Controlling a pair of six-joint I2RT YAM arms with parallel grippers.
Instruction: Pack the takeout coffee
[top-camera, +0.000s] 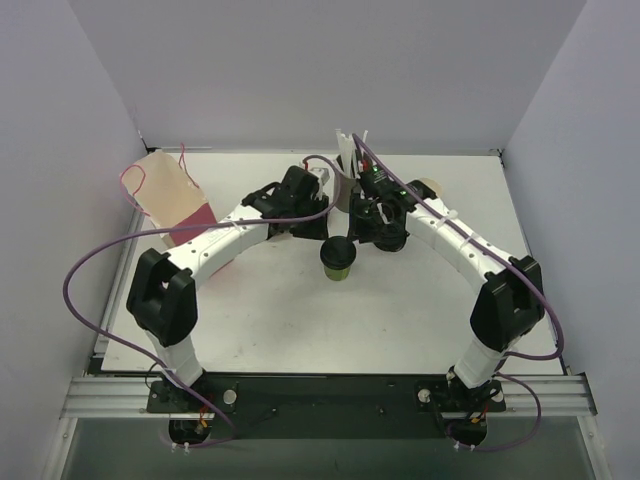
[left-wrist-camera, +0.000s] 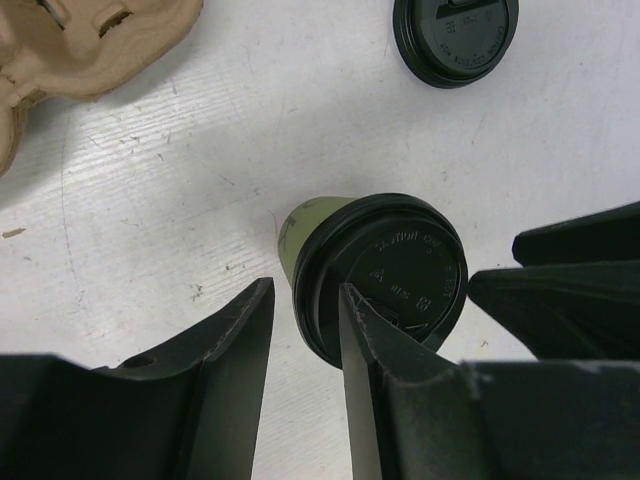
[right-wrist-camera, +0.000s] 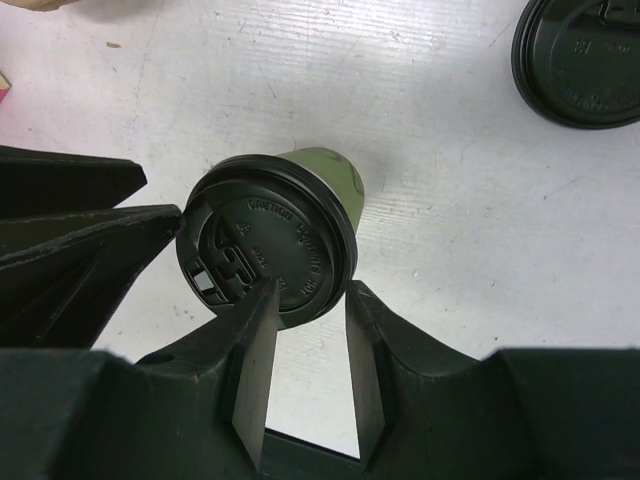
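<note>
White tabletop (top-camera: 300, 330) boxed in by plain pale walls, and the takeout coffee (top-camera: 338, 262) is standing upright pretty much dead centre of it: a green paper cup with its black lid (left-wrist-camera: 395, 275) sitting on top. The left gripper (left-wrist-camera: 305, 290) hangs at about the cup's 10 o'clock and the right gripper (right-wrist-camera: 311, 290) at about 2 o'clock, both angled down at the lid. Neither one's got hold of anything, and on both the fingers are spread with the lid's edge and bare table showing in the gap. On each wrist cam one fingertip overlaps the lid's rim, but I honestly can't tell if it's touching. A second black lid (left-wrist-camera: 455, 40) lies flat on the table near the cup. A brown cardboard cup carrier (left-wrist-camera: 80, 50) sits at the left wrist cam's 11 o'clock. From above, a holder of white straws (top-camera: 350, 160) is at the cup's 12 o'clock and a tan paper bag (top-camera: 165, 195) is out at 10 o'clock.
</note>
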